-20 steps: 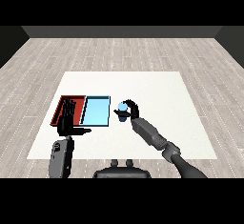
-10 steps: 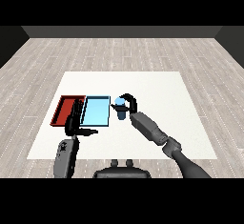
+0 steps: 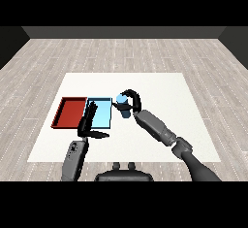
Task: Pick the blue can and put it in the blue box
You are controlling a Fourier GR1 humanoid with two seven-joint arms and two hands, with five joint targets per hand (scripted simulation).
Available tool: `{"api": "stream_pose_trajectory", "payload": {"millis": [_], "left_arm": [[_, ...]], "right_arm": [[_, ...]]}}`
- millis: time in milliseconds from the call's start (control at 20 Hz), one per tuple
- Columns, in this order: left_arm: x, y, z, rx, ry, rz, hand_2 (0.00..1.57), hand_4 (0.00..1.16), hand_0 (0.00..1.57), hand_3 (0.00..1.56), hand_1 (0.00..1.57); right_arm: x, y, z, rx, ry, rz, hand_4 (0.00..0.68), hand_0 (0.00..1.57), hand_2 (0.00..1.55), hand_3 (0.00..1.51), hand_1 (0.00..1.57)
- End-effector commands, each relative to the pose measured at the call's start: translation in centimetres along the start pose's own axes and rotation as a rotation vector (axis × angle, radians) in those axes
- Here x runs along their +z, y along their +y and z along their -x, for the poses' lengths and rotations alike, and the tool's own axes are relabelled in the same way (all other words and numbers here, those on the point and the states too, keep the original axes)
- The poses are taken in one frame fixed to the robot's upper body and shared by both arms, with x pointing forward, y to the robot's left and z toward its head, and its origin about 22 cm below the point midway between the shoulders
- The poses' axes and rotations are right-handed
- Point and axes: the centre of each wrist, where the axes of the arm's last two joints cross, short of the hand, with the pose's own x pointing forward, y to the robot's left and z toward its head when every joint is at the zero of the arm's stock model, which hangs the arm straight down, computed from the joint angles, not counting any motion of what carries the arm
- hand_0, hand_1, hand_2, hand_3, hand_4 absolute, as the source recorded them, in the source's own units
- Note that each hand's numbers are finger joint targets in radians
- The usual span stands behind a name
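My right hand (image 3: 131, 102) is curled round the blue can (image 3: 121, 99), holding it just right of the light blue tray (image 3: 102, 118). The can looks lifted a little off the white table (image 3: 160, 91), and its top and lower part show above and below the fingers. My left hand (image 3: 89, 120) is raised over the seam between the red tray (image 3: 70, 112) and the blue tray, fingers straight and thumb stuck out to the right, holding nothing. It hides part of both trays.
The two trays lie side by side at the table's left half, red on the left. Bare white tabletop stretches to the right and behind the can. Wooden floor surrounds the table.
My right hand has raised the blue can a little, keeping it about as far from the blue tray's right edge. The left hand has risen slightly and shifted right over the trays.
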Motion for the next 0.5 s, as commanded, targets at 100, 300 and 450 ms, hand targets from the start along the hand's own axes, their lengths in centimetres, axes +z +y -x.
{"api": "stream_pose_trajectory", "payload": {"millis": [100,300,450], "left_arm": [[-0.7,-2.0,0.7,0.031,0.036,0.041,0.00,0.00,0.00,0.00,0.00],[-0.4,-2.1,2.2,0.061,0.059,0.055,0.00,0.00,0.00,0.00,0.00],[-2.2,-3.9,0.3,0.095,0.093,0.076,0.00,0.00,0.00,0.00,0.00]], "right_arm": [[3.2,-5.3,-0.9,0.023,-0.021,-0.015,0.616,1.42,1.44,1.40,1.42],[5.4,-6.7,-1.7,0.041,-0.023,-0.034,0.616,1.42,1.45,1.40,1.42],[4.7,-8.5,-2.4,0.060,-0.042,-0.023,0.609,1.44,1.45,1.40,1.44]]}}
